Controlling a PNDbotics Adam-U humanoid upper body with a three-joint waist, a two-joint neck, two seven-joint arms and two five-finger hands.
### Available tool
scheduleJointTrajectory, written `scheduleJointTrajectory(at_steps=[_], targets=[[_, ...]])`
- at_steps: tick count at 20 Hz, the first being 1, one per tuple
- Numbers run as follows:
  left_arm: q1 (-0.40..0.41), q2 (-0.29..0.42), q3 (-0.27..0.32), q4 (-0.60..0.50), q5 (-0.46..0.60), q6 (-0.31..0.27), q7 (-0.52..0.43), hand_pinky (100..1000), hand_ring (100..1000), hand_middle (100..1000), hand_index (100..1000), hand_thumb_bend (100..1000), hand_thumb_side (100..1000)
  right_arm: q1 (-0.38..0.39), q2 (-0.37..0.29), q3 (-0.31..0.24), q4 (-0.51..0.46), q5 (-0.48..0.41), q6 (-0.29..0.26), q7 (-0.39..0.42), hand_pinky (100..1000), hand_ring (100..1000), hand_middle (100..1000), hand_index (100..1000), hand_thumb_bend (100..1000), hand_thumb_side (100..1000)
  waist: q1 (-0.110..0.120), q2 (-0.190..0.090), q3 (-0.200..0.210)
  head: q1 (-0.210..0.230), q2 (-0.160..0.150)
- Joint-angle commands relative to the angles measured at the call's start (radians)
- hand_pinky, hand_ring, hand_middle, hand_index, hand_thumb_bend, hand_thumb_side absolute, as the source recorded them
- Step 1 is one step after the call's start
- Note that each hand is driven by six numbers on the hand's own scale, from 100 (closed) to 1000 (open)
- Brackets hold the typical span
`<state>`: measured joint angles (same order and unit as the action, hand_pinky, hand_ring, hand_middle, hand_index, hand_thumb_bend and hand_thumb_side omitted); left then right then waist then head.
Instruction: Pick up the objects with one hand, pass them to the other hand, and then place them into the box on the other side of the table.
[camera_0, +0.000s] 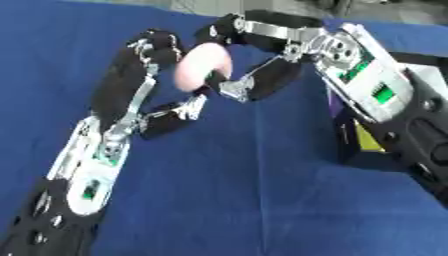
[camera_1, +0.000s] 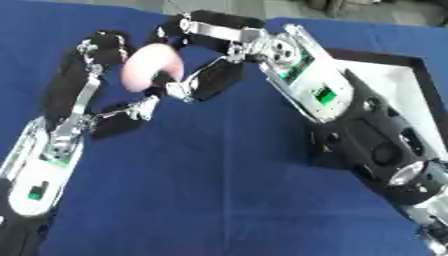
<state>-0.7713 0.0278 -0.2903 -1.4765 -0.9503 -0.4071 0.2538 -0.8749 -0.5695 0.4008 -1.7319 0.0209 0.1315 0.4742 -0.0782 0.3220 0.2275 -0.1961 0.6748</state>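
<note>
A rounded pink object (camera_0: 203, 62) hangs above the blue table, caught between my two hands. My left hand (camera_0: 131, 75) reaches up from the lower left, its fingers (camera_0: 157, 45) curled against the object's left side and its thumb below. My right hand (camera_0: 293, 42) comes in from the right, with fingers (camera_0: 229, 26) hooked over the top of the object and the thumb (camera_0: 254, 82) poking into its centre. Part of the object is hidden by the fingers. The black box (camera_1: 395, 80) with a pale floor lies at the right edge, partly behind my right forearm.
A blue cloth (camera_0: 245, 180) covers the table, with bare stretches in the middle and front. In the left eye view a yellow and purple patch (camera_0: 363, 140) shows at the box's near wall under my right arm.
</note>
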Motion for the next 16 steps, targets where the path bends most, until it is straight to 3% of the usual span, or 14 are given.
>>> scheduleJointTrajectory(at_steps=[1, 4, 7, 11, 16], targets=[[-0.013, -0.006, -0.002, -0.012, 0.003, 0.015, -0.005, 811, 678, 603, 765, 168, 131, -0.013, -0.020, -0.007, -0.025, -0.048, 0.020, -0.001, 878, 1000, 662, 686, 100, 192, 0.007, -0.020, -0.003, -0.003, -0.007], [-0.008, -0.005, 0.003, 0.001, -0.015, 0.056, -0.015, 861, 792, 721, 920, 305, 304, -0.012, -0.029, -0.016, -0.035, -0.074, 0.033, -0.008, 880, 1000, 654, 678, 100, 177, 0.010, -0.021, -0.005, -0.004, -0.007], [-0.003, -0.003, 0.011, 0.011, -0.016, 0.131, -0.010, 870, 813, 738, 955, 389, 396, -0.007, -0.042, -0.026, -0.048, -0.093, 0.042, -0.019, 883, 1000, 653, 677, 100, 175, 0.011, -0.023, -0.011, -0.002, -0.008], [0.006, 0.011, 0.028, 0.015, 0.016, 0.249, 0.000, 856, 796, 704, 936, 338, 452, 0.003, -0.069, -0.049, -0.061, -0.124, 0.057, -0.037, 889, 1000, 658, 681, 100, 182, 0.018, -0.027, -0.018, 0.001, -0.006], [0.034, 0.075, 0.064, 0.015, 0.081, 0.317, 0.000, 813, 740, 647, 868, 160, 431, 0.052, -0.139, -0.107, -0.099, -0.196, 0.086, -0.068, 898, 1000, 671, 693, 100, 215, 0.030, -0.035, -0.030, -0.001, 0.001]])
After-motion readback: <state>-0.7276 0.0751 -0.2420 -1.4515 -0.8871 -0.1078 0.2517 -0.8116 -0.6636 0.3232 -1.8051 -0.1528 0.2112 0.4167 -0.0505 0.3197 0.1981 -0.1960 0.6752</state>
